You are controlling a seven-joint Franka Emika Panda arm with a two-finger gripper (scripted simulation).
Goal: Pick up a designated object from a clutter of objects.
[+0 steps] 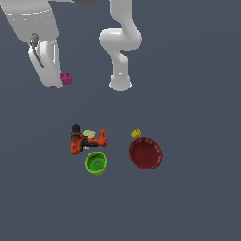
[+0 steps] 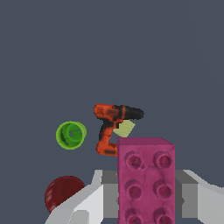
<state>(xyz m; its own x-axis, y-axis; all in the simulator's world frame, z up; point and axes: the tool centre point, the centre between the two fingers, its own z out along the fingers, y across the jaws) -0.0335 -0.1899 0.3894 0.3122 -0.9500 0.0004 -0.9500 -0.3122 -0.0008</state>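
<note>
The gripper hangs high above the floor at the exterior view's upper left, its fingers closed against the two sides of the pink brick. The brick sits clamped between them, studs facing the wrist camera, with part of it jutting out past the fingertips; in the exterior view it shows as a small magenta block at the finger ends, well clear of the ground.

The rest of the clutter lies well apart from the brick, on the dark grey floor. The orange-black power drill lies on its side, and a pale yellowish piece rests against it, tucked between the drill's body and handle. Just beside the drill, on its near side, stands the lime-green cup, upright with its mouth open upward. To the exterior view's right of these sits the dark red bowl, and the small yellow piece lies just beyond the bowl's far rim.
</note>
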